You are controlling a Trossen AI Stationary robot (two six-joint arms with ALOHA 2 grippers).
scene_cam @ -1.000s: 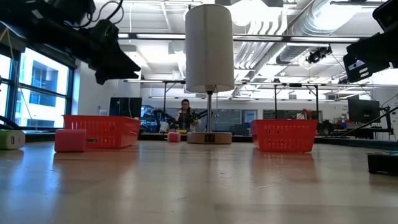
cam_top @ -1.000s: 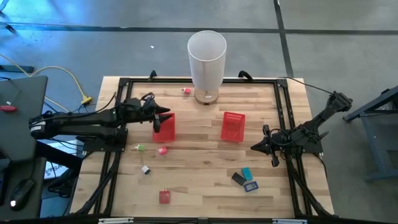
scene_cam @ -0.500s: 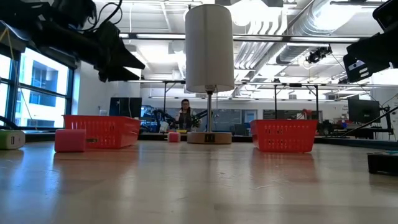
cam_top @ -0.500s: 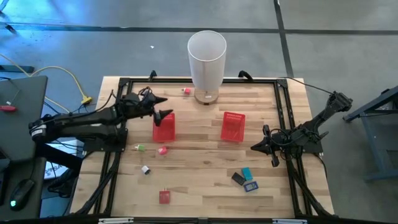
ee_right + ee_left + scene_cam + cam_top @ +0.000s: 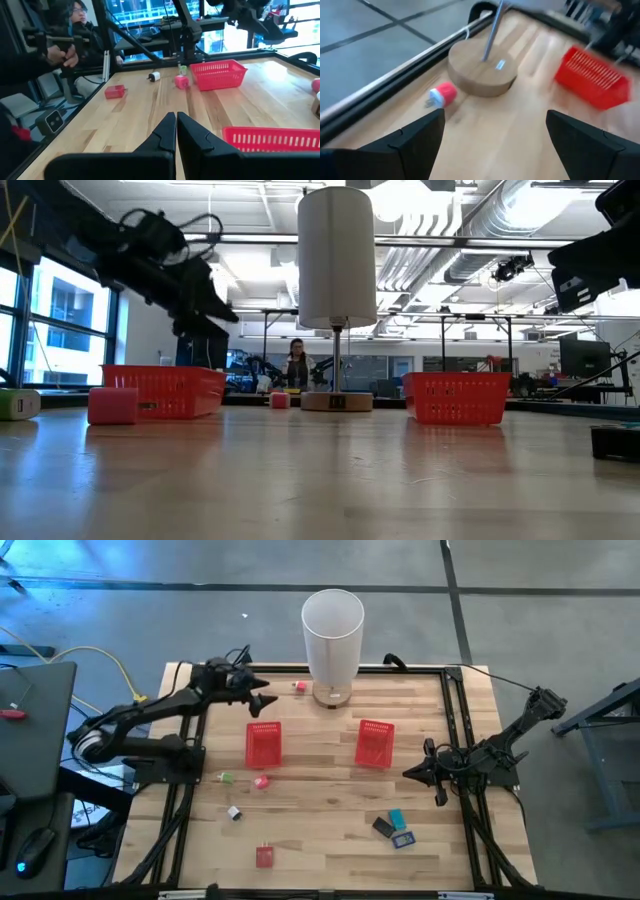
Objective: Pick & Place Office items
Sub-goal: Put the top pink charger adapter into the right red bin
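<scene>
A: Where did you have the left gripper?

B: You had it above the table's far-left area, between the left red basket and the far rail, jaws spread wide with nothing between them. In its wrist view the fingers framed bare wood, with the small red-and-white item lying just beside the round wooden base of the tall white cylinder.

A: And the office items?

B: All were on the table. The green piece and pink block sat just in front of the left basket. The small white-and-black piece lay nearer the front, and the red block was close to the front edge. Right of centre, the black item, the teal one and the blue one were clustered together, in front of the right red basket.

A: Right side?

B: You had the right gripper parked at the right rail, jaws pressed together and empty. Its wrist view showed a person beyond the table.
</scene>
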